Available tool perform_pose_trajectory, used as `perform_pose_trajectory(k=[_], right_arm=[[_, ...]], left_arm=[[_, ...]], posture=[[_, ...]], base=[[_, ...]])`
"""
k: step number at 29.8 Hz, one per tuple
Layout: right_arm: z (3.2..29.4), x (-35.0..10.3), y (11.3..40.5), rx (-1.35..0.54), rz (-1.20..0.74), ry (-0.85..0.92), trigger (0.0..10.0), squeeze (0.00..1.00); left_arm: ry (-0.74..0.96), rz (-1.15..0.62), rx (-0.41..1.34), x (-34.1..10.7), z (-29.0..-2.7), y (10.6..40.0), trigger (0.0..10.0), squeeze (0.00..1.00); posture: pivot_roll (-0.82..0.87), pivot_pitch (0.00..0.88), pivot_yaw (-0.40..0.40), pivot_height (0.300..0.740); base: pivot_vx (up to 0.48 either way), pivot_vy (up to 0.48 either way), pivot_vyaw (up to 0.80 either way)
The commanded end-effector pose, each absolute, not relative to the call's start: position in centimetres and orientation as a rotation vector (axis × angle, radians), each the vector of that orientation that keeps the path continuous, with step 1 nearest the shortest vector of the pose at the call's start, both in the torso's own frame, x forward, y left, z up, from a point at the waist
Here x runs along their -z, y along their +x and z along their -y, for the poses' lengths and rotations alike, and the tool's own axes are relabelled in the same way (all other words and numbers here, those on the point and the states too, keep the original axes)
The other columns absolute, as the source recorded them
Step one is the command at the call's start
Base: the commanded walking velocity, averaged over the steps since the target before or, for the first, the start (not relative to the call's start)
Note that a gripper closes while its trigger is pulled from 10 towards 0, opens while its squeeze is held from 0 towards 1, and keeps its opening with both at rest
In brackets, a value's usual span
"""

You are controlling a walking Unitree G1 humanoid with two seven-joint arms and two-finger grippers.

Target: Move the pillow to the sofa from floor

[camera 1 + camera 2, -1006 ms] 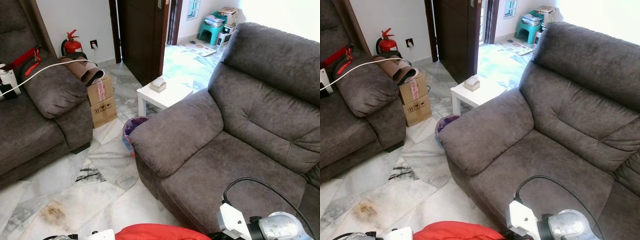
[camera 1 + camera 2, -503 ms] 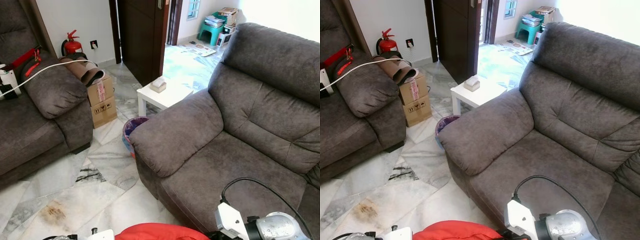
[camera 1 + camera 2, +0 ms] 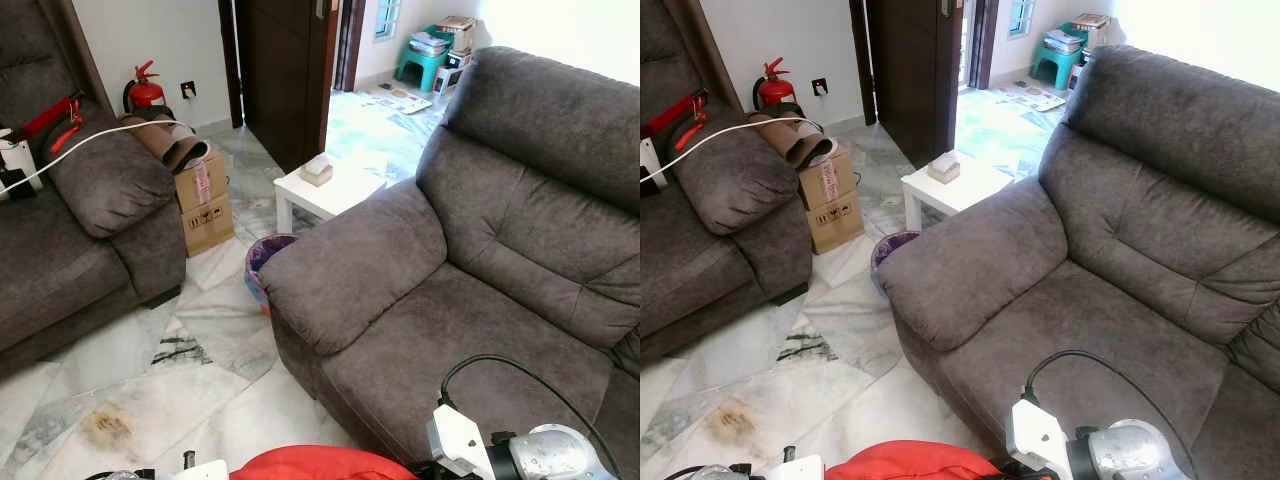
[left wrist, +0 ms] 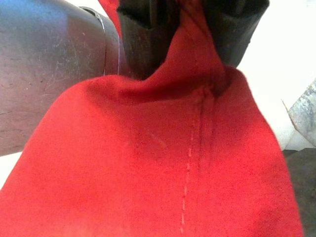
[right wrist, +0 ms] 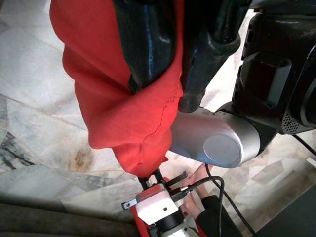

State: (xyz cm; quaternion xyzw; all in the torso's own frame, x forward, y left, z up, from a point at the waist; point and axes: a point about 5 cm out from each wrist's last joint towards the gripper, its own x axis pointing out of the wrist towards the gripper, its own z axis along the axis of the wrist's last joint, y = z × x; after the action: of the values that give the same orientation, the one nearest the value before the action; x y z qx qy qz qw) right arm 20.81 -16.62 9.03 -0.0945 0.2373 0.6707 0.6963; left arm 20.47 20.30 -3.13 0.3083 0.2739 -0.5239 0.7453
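pillow, red, sits at the bottom edge of the head views, held up between the robot's two arms above the marble floor and just short of the sofa. grey sofa stands ahead and to the right, its seat and wide armrest bare. a second grey sofa stands on the left with a white cable across its armrest. beside it sit a cardboard box and a fire extinguisher, and a small white counter stands by the doorway. left claw is clamped on a pinched fold of the red cloth near its seam. right claw is likewise closed on a bunched edge of the pillow.
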Motion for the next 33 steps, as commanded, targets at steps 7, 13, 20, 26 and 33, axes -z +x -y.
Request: perform_pose_trajectory(k=[7,13,20,26,33], right_arm=[[15.7,-9.6,21.5,-1.488,-0.435,-0.249,10.0,0.0],[16.0,-9.0,22.2,-1.411,-0.422,-0.268,10.0,0.0],[17.2,-5.4,25.7,-0.982,-0.44,-0.414,10.0,0.0],[16.9,-4.4,26.2,-0.843,-0.401,-0.339,10.0,0.0],[17.8,-3.2,27.3,-0.471,-0.355,-0.191,10.0,0.0]], left_arm=[[0.65,-0.514,1.2,2.6,-18.9,20.6,0.0,0.0],[0.61,-0.408,1.124,1.1,-18.2,22.4,0.0,0.0],[0.534,-0.079,0.806,-3.9,-16.7,26.8,0.0,0.0],[0.464,0.045,0.589,-6.1,-16.1,28.2,10.0,0.0],[0.216,0.005,0.207,-6.0,-15.9,28.7,10.0,0.0]], posture=[[0.01,0.09,-0.035,0.74],[0.01,0.09,-0.032,0.74],[0.03,0.103,-0.029,0.74],[0.05,0.109,-0.02,0.74],[0.06,0.114,-0.013,0.74]], base=[[0.0,0.0,0.0],[0.0,0.0,0.0],[0.0,0.0,0.0],[0.0,0.0,0.0],[0.0,0.0,0.0]])
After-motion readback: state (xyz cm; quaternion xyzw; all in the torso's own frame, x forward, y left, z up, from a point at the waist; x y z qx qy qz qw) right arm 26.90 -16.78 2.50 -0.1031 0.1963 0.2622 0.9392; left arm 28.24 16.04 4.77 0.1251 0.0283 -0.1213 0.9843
